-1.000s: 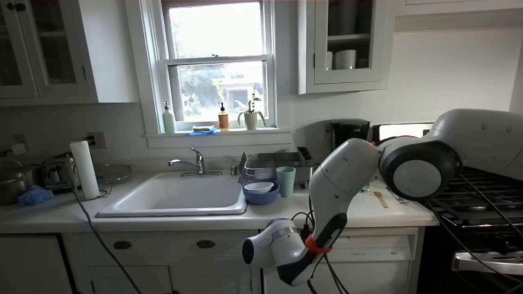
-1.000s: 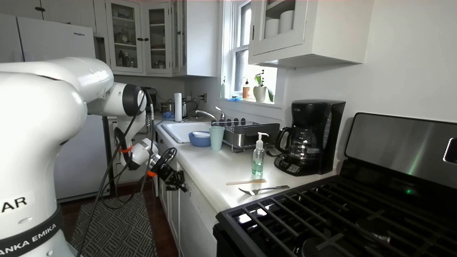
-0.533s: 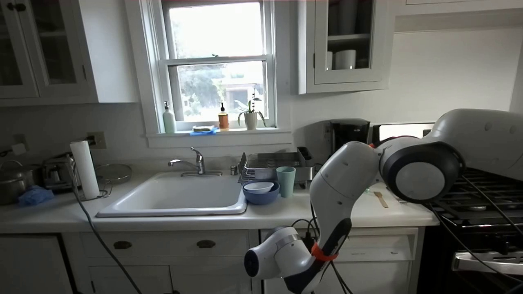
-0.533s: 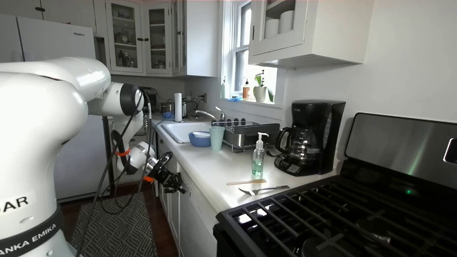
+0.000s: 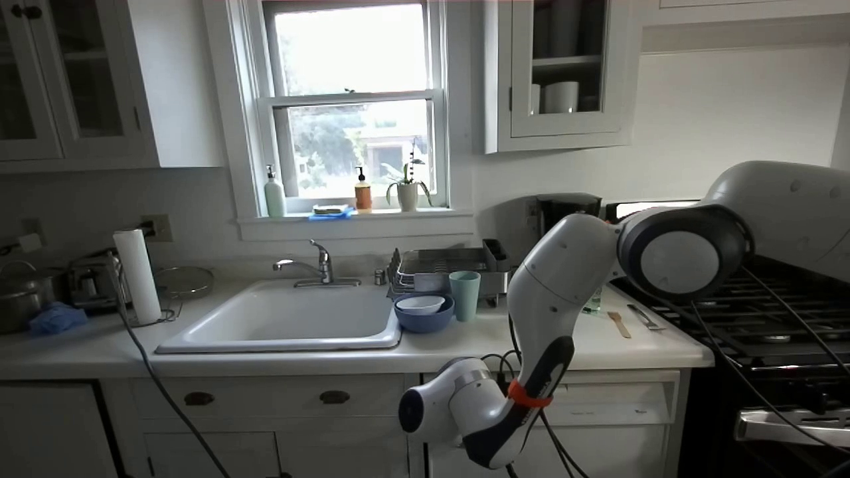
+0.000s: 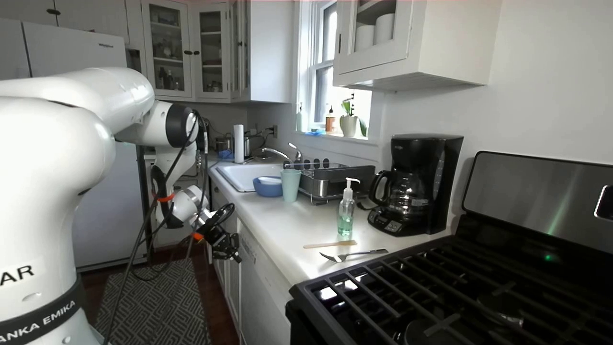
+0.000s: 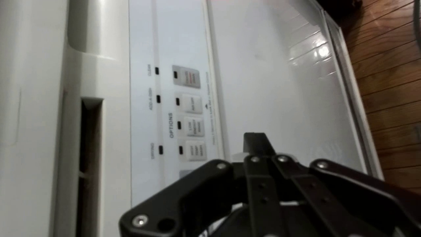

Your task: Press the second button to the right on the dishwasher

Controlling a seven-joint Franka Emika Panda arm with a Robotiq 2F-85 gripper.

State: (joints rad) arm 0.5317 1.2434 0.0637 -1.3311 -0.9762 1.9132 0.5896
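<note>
The white dishwasher [image 5: 614, 443] stands under the counter in an exterior view, partly behind the arm; its front is seen edge-on in an exterior view [image 6: 262, 292]. In the wrist view its control strip [image 7: 144, 125] runs top to bottom with small pale buttons: a grey-framed one [image 7: 190, 77], an air dry button [image 7: 192, 103], a low energy button [image 7: 194, 126] and a high temp button [image 7: 196, 150]. A further button is mostly hidden by the gripper. My black gripper [image 7: 258, 144] is shut and empty, its tip over the door panel beside the strip. It also shows in an exterior view [image 6: 235, 256], close to the front.
The counter edge [image 6: 280, 258] overhangs the dishwasher. The black stove [image 6: 407, 287] is beside it. A soap bottle [image 6: 346, 215], a wooden utensil [image 6: 330, 245], a fork [image 6: 352, 255] and a coffee maker [image 6: 416, 187] are on the counter. Cables [image 5: 554, 438] hang from the arm.
The elbow has risen. The gripper has swung slightly back from the dishwasher front, and its tip points more downward than before.
</note>
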